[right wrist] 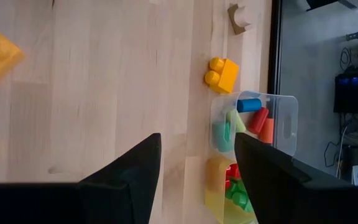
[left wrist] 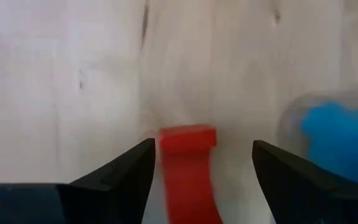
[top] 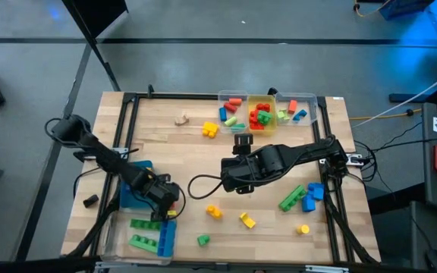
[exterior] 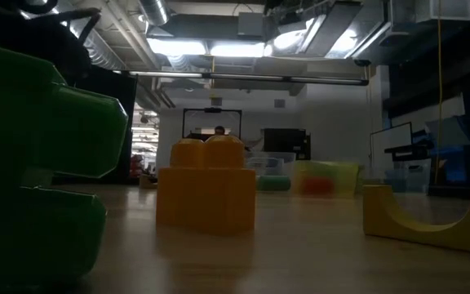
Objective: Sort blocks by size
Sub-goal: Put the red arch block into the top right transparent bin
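Note:
My left gripper is open over the table's near left, beside a clear bin that holds green bricks and a blue bar. In the left wrist view a blurred red brick stands between the open fingers of my left gripper. My right gripper is open and empty above the table's middle; it also shows in the right wrist view. Loose bricks lie on the near table: an orange-yellow one, a yellow arch, a small green one, a long green one and blue ones. My left gripper has the red brick's end close beside one finger, with a wide gap to the other finger. I cannot tell whether that finger touches the brick.
Two clear bins and a yellow one with sorted bricks stand at the far edge. A yellow brick and a tan piece lie near them. A blue tray lies under the left arm. A black object lies near the left edge.

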You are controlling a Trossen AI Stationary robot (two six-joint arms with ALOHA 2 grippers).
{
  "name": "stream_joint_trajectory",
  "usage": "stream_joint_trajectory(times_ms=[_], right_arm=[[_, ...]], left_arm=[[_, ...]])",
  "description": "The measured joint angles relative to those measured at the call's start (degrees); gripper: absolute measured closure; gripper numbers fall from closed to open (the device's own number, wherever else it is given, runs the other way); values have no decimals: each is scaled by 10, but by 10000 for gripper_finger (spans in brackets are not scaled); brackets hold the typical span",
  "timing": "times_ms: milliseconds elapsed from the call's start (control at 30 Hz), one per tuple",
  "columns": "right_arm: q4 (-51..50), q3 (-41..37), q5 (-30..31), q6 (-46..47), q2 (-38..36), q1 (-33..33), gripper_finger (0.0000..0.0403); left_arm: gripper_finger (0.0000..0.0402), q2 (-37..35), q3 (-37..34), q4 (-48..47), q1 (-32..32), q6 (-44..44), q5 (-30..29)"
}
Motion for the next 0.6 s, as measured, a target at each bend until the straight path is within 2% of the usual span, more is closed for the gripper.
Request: stream_joint_trajectory(times_ms=[600], right_arm=[[0, 0, 0, 0, 0, 0, 196]], left_arm=[[149, 3, -3, -6, 27, 45, -14]])
